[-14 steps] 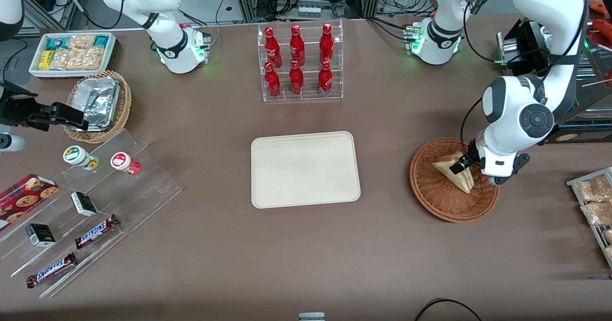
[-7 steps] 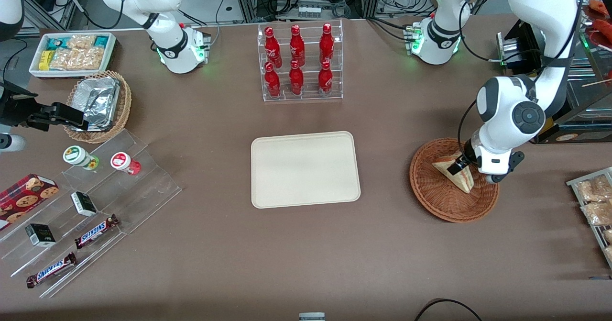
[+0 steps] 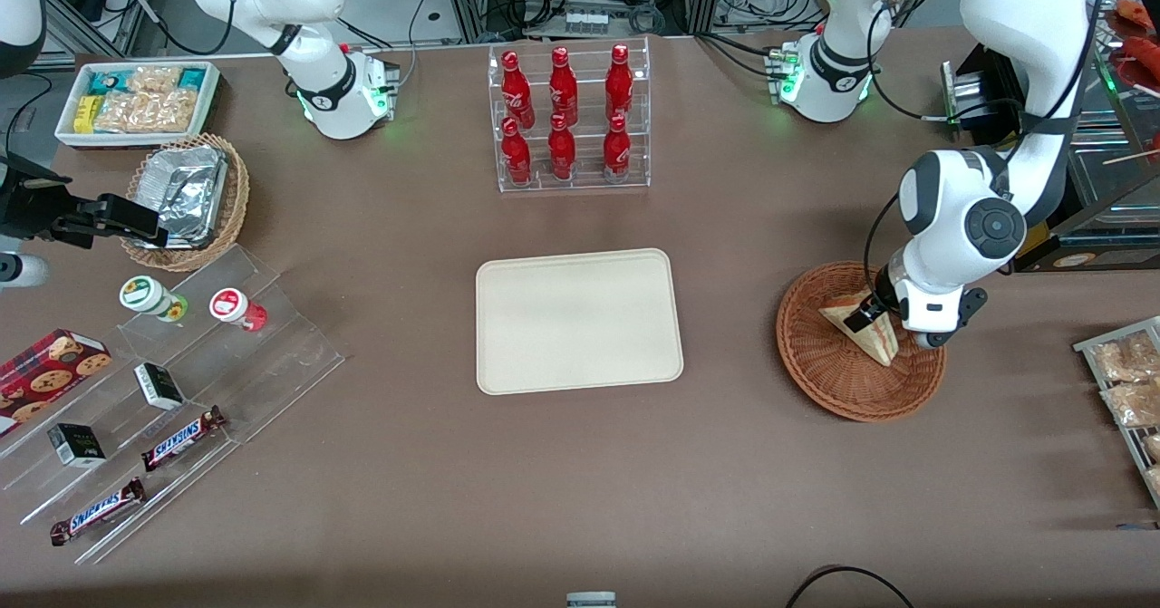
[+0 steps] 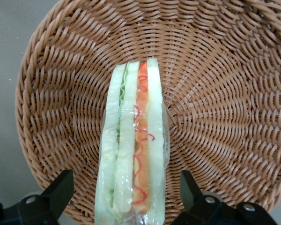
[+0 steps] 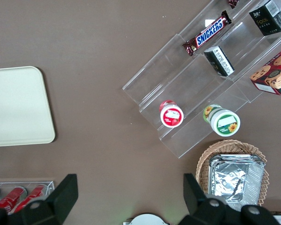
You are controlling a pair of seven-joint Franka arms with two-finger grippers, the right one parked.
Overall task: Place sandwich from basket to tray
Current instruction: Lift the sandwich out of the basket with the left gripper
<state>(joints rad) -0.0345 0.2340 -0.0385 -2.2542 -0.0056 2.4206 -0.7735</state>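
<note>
We see the white left arm bent steeply down over the round reddish-brown wicker basket [image 3: 859, 343] near the working arm's end of the brown table; its gripper [image 4: 126, 197] spread wide, fingers [image 4: 61, 187] straddling the wrapped triangular sandwich [image 4: 133, 145] without touching it. The cream rectangular tray [image 3: 578, 320] sits mid-table

I see six red bottles [image 3: 565, 117] in a clear rack [image 3: 573, 180], and Snickers bars [image 3: 182, 437] on clear steps [image 3: 272, 354].
</note>
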